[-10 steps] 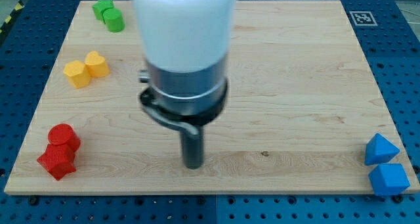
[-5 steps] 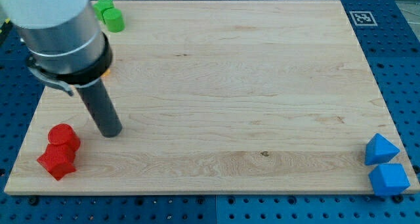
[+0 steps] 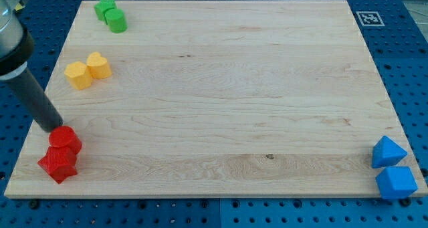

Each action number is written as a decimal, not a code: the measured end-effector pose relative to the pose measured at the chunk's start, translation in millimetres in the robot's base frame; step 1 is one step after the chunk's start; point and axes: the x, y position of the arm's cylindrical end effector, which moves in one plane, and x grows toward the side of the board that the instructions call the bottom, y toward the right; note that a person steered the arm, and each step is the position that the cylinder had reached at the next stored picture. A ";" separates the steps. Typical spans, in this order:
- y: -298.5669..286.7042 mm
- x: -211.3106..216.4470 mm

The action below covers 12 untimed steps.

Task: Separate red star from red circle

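The red circle lies near the board's bottom left corner. The red star sits just below it, touching it. My tip is at the view's left, just above and slightly left of the red circle, at or very close to its upper edge. The dark rod slants up to the view's upper left.
Two yellow blocks lie together at the left, above my tip. Two green blocks sit at the top left. Two blue blocks sit at the bottom right. The wooden board ends just left of the red blocks.
My tip has swept from the board's lower middle to the left and now stands right above the red circle. The blocks have not moved.
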 end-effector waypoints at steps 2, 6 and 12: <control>0.6 44.4; 15.2 67.0; 68.2 75.2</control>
